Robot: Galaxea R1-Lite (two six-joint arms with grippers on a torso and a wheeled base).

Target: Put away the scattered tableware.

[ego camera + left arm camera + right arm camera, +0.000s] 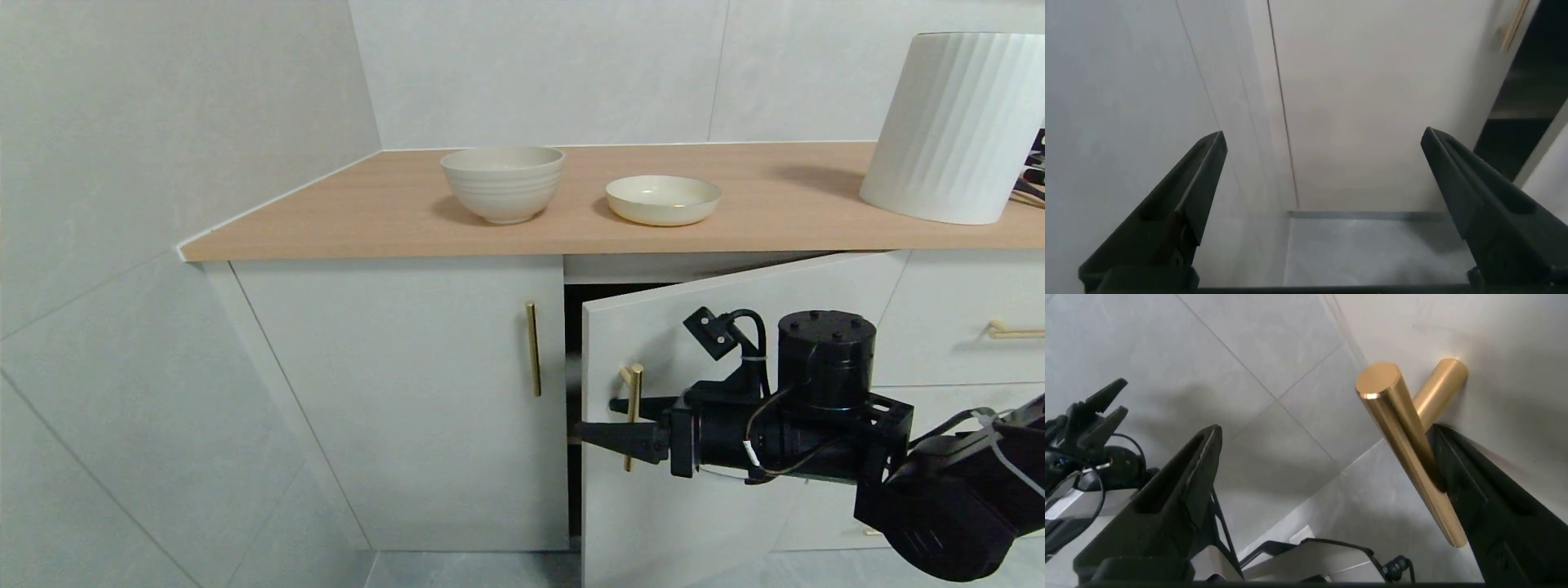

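The ribbed cream bowl (503,181) and the shallow cream dish (663,198) sit apart on the wooden tabletop (392,214). Below, the right pincer (598,418) is spread, its fingers on either side of the brass handle (634,382) of the ajar cabinet door (735,302) (not clamped on it). The left pincer (1323,135) also gapes, facing the shut cabinet door (1372,98).

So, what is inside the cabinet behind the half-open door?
Only a dark narrow gap shows beside the half-open door; nothing inside it can be made out. The door and the closed left door cover the rest of the interior.
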